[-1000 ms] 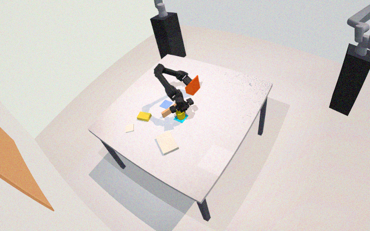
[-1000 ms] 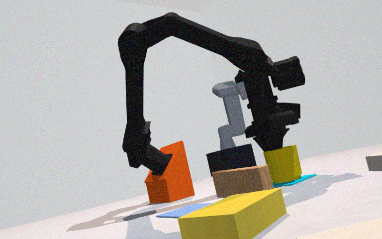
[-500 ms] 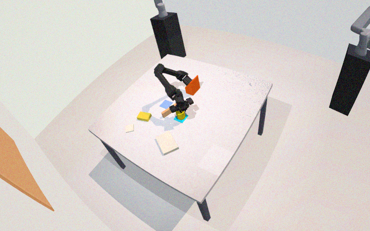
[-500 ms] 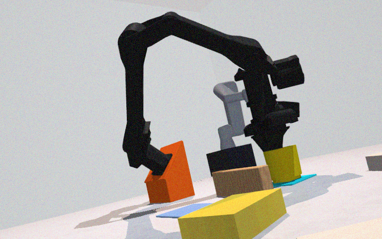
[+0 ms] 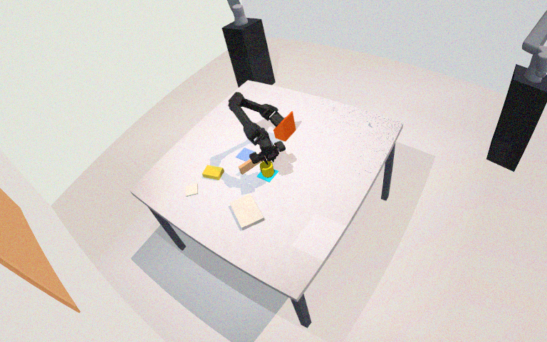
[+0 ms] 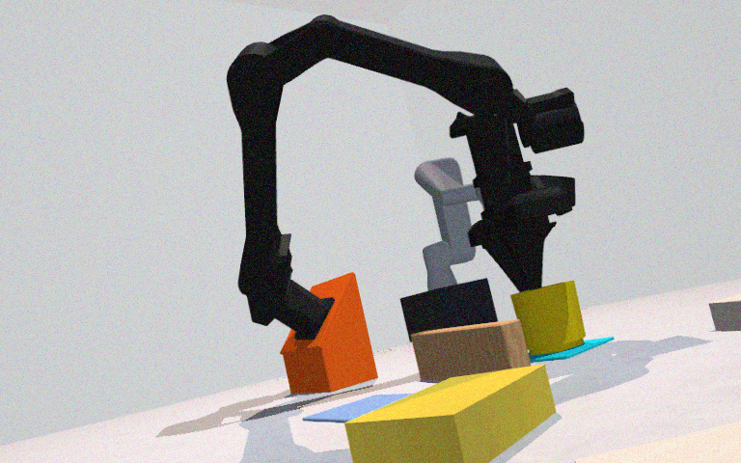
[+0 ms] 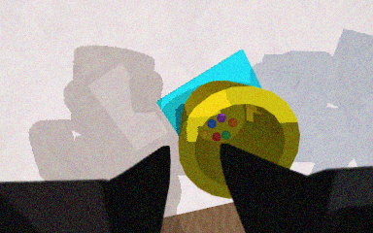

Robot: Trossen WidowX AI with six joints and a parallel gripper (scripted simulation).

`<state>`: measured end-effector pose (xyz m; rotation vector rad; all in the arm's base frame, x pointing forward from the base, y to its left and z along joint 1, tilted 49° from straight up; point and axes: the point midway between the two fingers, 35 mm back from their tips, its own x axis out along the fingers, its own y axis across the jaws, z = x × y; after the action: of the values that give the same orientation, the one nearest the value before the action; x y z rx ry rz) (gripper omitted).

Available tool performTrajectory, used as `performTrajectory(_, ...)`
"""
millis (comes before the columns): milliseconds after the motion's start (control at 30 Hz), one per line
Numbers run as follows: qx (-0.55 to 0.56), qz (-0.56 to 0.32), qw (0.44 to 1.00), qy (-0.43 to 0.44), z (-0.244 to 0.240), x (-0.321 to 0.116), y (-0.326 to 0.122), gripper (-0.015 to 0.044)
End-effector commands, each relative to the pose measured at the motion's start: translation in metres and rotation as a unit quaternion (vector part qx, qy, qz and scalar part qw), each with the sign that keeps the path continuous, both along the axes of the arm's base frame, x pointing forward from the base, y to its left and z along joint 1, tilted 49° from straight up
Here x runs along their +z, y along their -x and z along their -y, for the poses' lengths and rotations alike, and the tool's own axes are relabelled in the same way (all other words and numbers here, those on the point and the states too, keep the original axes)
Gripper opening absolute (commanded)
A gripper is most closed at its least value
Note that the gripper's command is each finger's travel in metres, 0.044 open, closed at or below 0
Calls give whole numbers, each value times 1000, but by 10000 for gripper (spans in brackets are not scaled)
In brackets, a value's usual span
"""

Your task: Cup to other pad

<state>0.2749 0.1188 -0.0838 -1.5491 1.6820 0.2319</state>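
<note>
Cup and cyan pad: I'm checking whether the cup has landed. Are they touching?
Touching. The exterior view shows the cup with its base sitting flat on the cyan pad, with no gap beneath it.
</note>
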Motion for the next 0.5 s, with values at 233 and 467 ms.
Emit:
performTrajectory(233, 0, 3, 1000, -4, -17, 16, 3, 147)
performTrajectory(467, 2, 0, 1000, 0, -14, 14, 4, 199)
